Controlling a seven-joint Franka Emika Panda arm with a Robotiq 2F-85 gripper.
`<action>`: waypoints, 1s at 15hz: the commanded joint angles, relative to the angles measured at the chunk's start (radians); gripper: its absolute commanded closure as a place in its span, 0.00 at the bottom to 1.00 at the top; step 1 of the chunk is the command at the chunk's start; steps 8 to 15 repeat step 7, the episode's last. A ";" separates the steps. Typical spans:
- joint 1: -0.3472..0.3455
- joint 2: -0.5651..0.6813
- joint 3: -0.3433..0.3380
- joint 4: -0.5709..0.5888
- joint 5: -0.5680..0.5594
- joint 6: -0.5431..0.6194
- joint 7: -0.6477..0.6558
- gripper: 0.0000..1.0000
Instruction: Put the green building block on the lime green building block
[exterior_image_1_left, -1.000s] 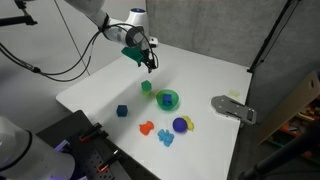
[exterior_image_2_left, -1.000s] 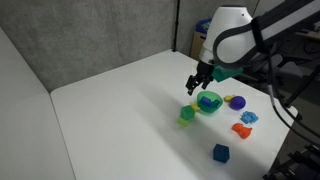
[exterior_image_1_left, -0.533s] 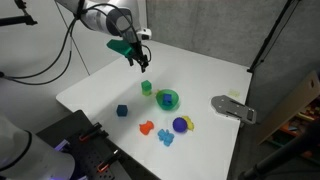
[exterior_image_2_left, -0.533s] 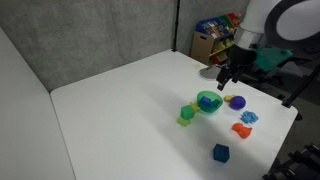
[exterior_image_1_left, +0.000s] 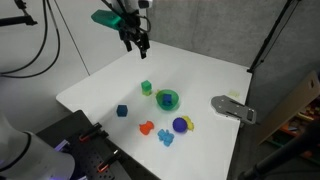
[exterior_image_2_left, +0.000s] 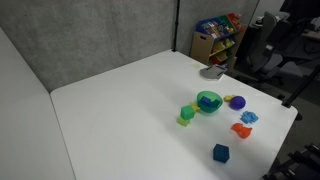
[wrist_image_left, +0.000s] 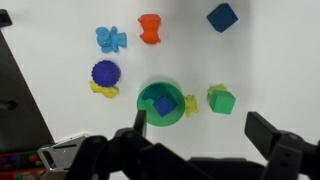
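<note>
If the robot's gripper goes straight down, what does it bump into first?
Probably the bare white table, between the orange toy and the dark blue block. The gripper hangs high above, so the exact spot is uncertain.

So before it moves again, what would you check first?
1. Green block sitting on the lime block: ok, looks stacked in an exterior view.
2. Their edges lined up: cannot tell.
3. Gripper empty, jaws apart: ok.
4. Gripper high above the table: ok.
5. Bowl clear of the green block: ok.
</note>
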 joint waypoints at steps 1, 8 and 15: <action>-0.025 -0.096 -0.034 0.055 0.023 -0.155 -0.078 0.00; -0.040 -0.136 -0.030 0.053 0.008 -0.179 -0.060 0.00; -0.040 -0.136 -0.030 0.053 0.008 -0.179 -0.060 0.00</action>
